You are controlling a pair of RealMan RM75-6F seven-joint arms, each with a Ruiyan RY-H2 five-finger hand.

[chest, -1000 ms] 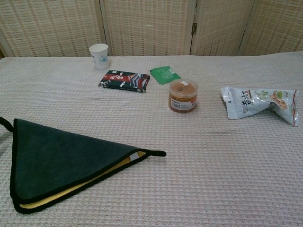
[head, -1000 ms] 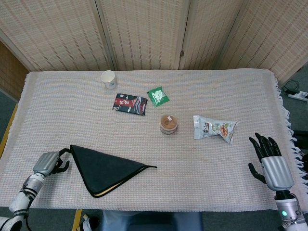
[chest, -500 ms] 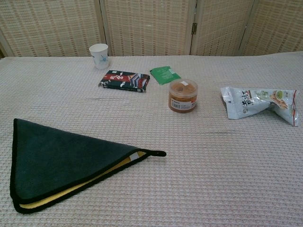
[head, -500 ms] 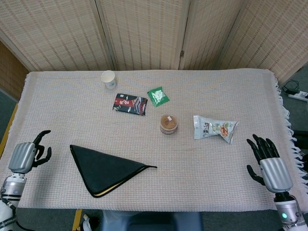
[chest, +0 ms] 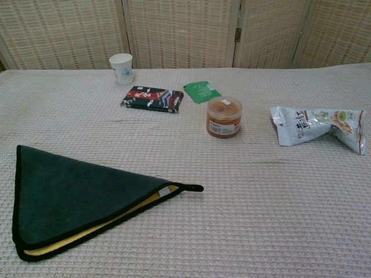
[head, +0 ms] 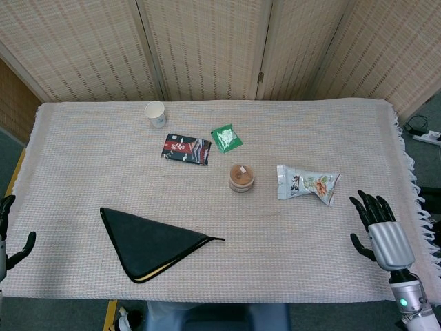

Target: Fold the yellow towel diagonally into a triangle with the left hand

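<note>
The soft yellow towel with a dark green back and black edge (head: 151, 243) is seen lying flat near the front left of the table, already folded into a triangle; only a thin yellow strip is seen along its front edge (chest: 98, 229); it is judged to be light, floppy and not slippery, so it is best pinched at a corner, such as the loop corner (chest: 194, 187). The left hand (head: 8, 241) is seen at the far left edge of the head view, well apart from the towel; nothing is held and its fingers are apart. The right hand (head: 379, 231) is spread and holds nothing, near the right edge. The table is covered by a pale woven cloth (head: 89, 158); woven folding screens (head: 207, 48) are seen behind it.
</note>
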